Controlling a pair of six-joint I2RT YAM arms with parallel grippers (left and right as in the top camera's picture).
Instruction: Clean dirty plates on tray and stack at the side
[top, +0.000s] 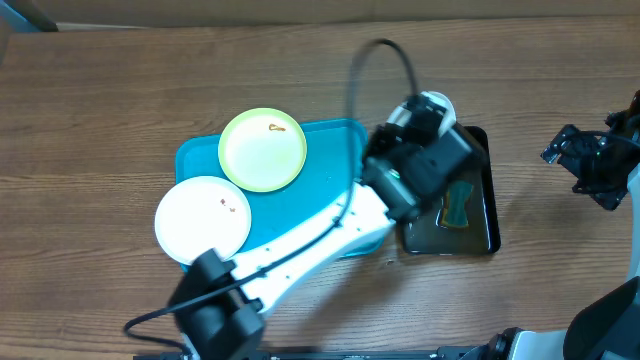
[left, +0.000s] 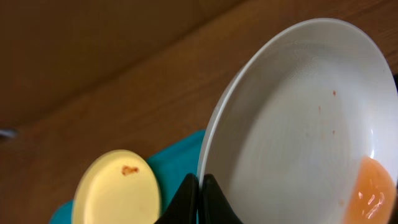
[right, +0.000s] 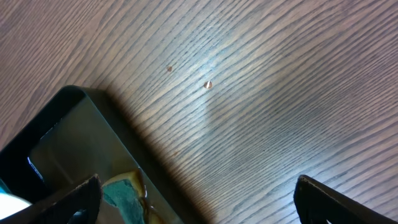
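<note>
My left gripper (left: 201, 199) is shut on the rim of a white plate (left: 298, 124), which it holds tilted on edge over the black tray; in the overhead view only a sliver of that plate (top: 437, 103) shows past the wrist. It carries small red specks and an orange patch at its lower right. A pale yellow-green plate (top: 262, 149) with a brown smear lies on the turquoise tray (top: 325, 170). Another white plate (top: 202, 218) with small smears rests on the tray's near left corner, overhanging it. My right gripper (right: 199, 205) hangs open over bare wood, right of the black tray.
A glossy black tray (top: 483, 225) stands right of the turquoise one, with a teal and yellow sponge (top: 457, 205) lying in it. My left arm (top: 320, 235) lies across the turquoise tray's near right part. Wooden tabletop (top: 100, 100) surrounds everything.
</note>
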